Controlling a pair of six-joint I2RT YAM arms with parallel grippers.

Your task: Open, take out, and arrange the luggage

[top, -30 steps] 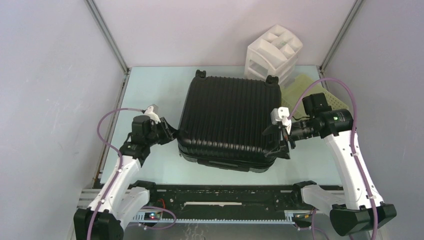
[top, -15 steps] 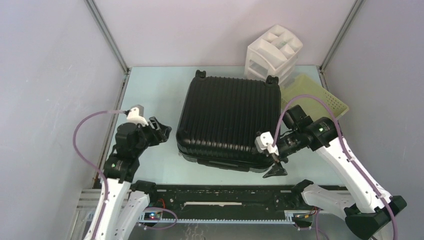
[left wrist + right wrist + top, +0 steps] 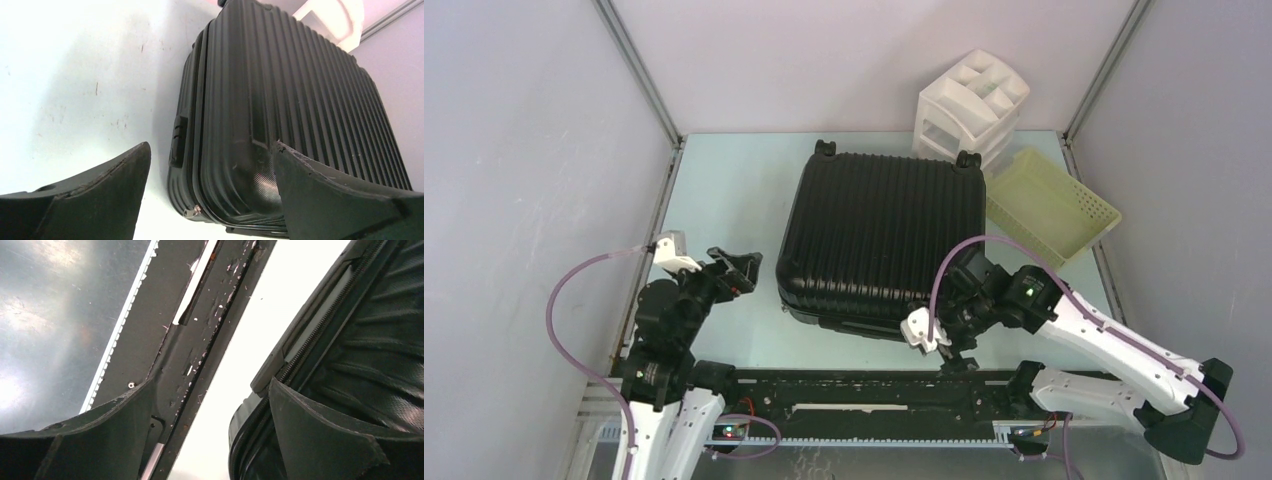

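The luggage (image 3: 879, 240), a black ribbed hard-shell suitcase, lies flat and closed in the middle of the table. My left gripper (image 3: 734, 268) hovers open just left of its near left corner, touching nothing. In the left wrist view that corner of the luggage (image 3: 260, 130) and a small zipper pull (image 3: 192, 211) show between the spread fingers of the left gripper (image 3: 210, 155). My right gripper (image 3: 954, 358) stands open at the near right corner. In the right wrist view the right gripper (image 3: 210, 390) is over the table and the edge of the black mounting rail, with the zippered luggage edge (image 3: 320, 340) by its right finger.
A white three-tier drawer organizer (image 3: 972, 105) stands at the back right. A pale yellow perforated basket (image 3: 1049, 205) lies right of the suitcase. The black mounting rail (image 3: 864, 385) runs along the near edge. Enclosure walls close in left, right and back.
The left gripper has opened and drawn back from the suitcase's left near corner. The right arm has swung from the suitcase's right side round to its near right corner.
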